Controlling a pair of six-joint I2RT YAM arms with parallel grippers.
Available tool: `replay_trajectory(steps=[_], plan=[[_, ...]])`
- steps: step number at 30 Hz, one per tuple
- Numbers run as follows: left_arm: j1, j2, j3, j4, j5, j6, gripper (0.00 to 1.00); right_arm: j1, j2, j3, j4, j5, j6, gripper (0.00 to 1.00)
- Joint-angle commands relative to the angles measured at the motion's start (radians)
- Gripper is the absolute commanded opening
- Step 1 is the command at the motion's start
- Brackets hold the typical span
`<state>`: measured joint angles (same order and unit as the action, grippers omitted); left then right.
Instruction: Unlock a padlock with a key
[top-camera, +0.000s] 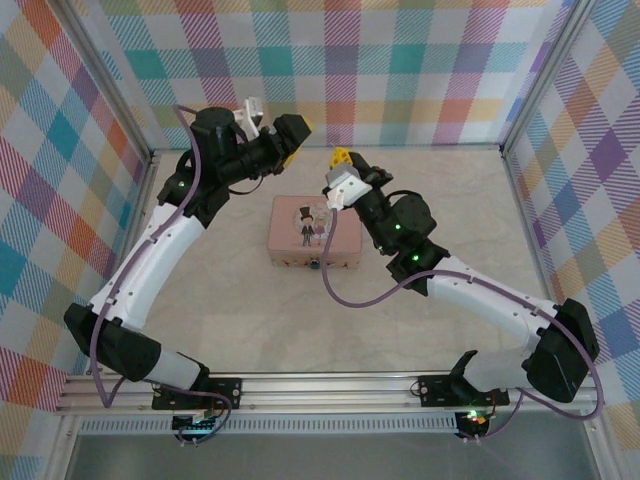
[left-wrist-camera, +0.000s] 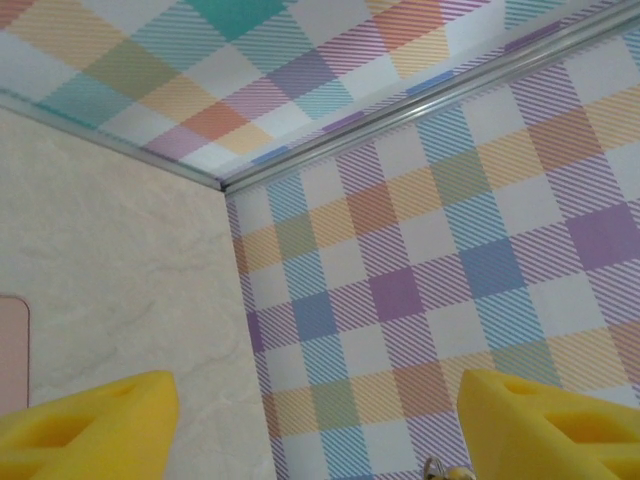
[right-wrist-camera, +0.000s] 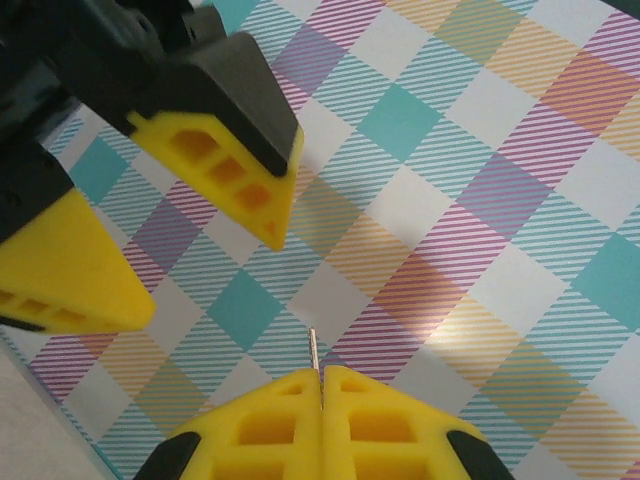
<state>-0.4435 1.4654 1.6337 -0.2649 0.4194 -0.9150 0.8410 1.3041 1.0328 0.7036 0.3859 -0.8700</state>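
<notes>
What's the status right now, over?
Left gripper open. Right gripper shut on key. Padlock at tin's near edge, untouched. Nothing blocking it.

Pink tin; cream marbled surface; pastel plaid walls; yellow jaws backed black; silvery key.

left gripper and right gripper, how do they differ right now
The left gripper with yellow wedge fingers is wide open; the right gripper, same yellow fingers, is pinched shut. The left holds nothing; the right grips a thin metal sliver, seemingly the key. Both are raised, facing each other.
</notes>
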Motion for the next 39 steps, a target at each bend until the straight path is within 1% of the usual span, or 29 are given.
replay_trajectory(steps=[1,4,16,18,19,23,27,32,35,37,39], plan=[[-0.02,0.017,0.041,-0.005,0.028,-0.049,0.74,0.001,-0.014,0.008,0.002,-0.018,0.037,0.0],[-0.036,0.035,0.055,-0.042,0.034,-0.06,0.73,0.001,-0.014,0.006,-0.012,-0.024,0.05,0.0],[-0.062,0.065,0.077,-0.033,0.051,-0.082,0.64,0.001,-0.006,0.009,-0.065,-0.039,0.078,0.0],[-0.063,0.074,0.087,-0.034,0.054,-0.082,0.61,0.001,-0.003,0.012,-0.065,-0.039,0.081,0.0],[-0.064,0.079,0.093,-0.034,0.056,-0.082,0.59,0.001,-0.002,0.012,-0.092,-0.041,0.082,0.0],[-0.067,0.095,0.107,-0.031,0.065,-0.085,0.49,0.001,0.009,0.014,-0.106,-0.037,0.078,0.0],[-0.078,0.105,0.113,-0.031,0.074,-0.085,0.46,0.001,0.027,0.026,-0.113,-0.027,0.074,0.0],[-0.084,0.116,0.109,-0.043,0.087,-0.083,0.34,0.001,0.041,0.033,-0.118,-0.024,0.074,0.0],[-0.084,0.116,0.109,-0.051,0.079,-0.076,0.22,0.001,0.043,0.033,-0.116,-0.024,0.074,0.0],[-0.084,0.117,0.112,-0.054,0.075,-0.076,0.17,0.001,0.044,0.033,-0.112,-0.02,0.071,0.0],[-0.083,0.121,0.113,-0.056,0.075,-0.076,0.06,0.001,0.044,0.033,-0.113,-0.019,0.071,0.0]])
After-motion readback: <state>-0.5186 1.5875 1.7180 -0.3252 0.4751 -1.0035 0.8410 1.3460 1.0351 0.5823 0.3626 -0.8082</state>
